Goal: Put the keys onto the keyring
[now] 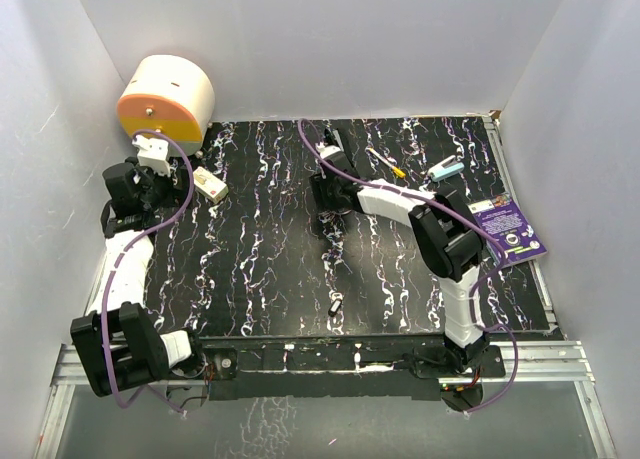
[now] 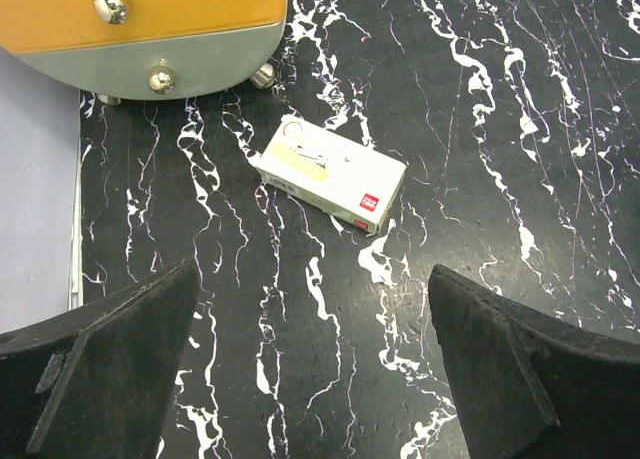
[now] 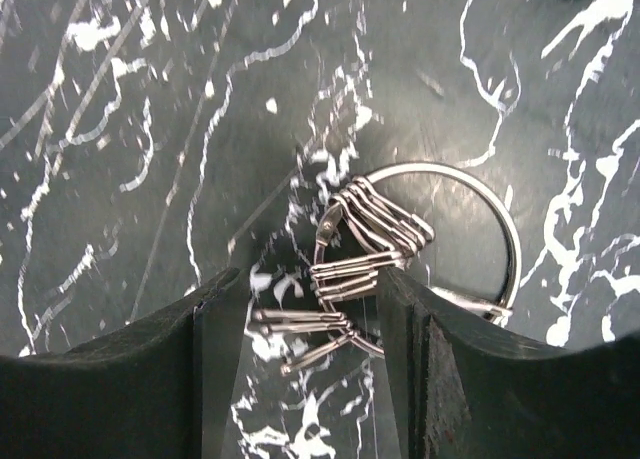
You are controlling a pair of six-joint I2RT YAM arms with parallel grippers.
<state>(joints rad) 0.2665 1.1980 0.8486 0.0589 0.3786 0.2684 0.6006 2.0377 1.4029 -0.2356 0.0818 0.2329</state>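
Note:
The keyring (image 3: 430, 165), a thin silvery wire ring, lies flat on the black marbled table. Several thin silvery wire clips (image 3: 375, 234) are bunched on its left side. My right gripper (image 3: 310, 279) hangs low over that bunch with its jaws apart: the clips sit between the fingers, the right finger against them, and a gap shows on the left. In the top view the right gripper (image 1: 325, 194) is at the table's middle back. What looks like a dark-headed key shows near the front in the top view. My left gripper (image 2: 312, 274) stands wide open over bare table, at the far left (image 1: 150, 154).
A small white box (image 2: 330, 174) lies just ahead of the left gripper, beside a round orange-and-cream container (image 1: 165, 99). A yellow-handled tool (image 1: 385, 162), a light blue item (image 1: 447, 169) and a purple card (image 1: 510, 229) lie at the right. What looks like a dark-headed key (image 1: 335, 305) lies near the front.

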